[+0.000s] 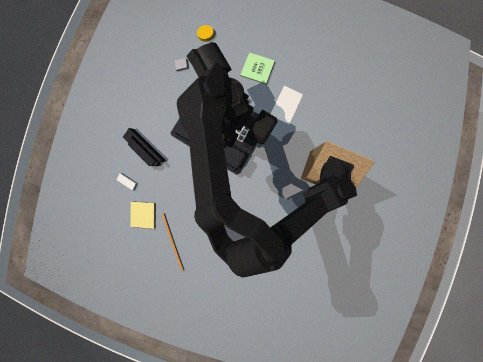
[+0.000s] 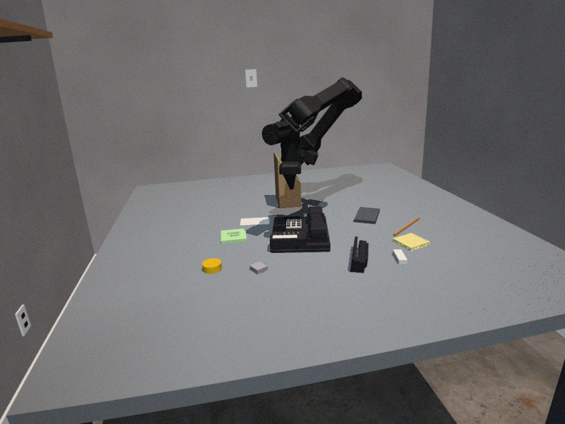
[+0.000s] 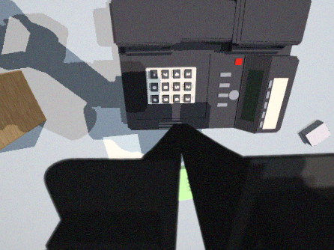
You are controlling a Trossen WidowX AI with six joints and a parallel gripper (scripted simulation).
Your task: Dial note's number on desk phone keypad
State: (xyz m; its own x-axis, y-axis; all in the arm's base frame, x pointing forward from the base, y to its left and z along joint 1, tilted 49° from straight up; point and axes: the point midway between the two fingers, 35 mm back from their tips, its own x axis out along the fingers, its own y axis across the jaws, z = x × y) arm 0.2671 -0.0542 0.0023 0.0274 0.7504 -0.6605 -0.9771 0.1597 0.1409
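Gripper is fully closed on nothing, its two fingers pressed into one point, hanging well above the desk phone near the keypad edge opposite the cradle. In the wrist view the keypad lies straight ahead of and below that tip, its long side running parallel to the handset, which sits in its cradle on the far side. So the coming move reads as forward and down, single-point poke. Green note beside the phone reads 004-5853; key labels too blurred to read.
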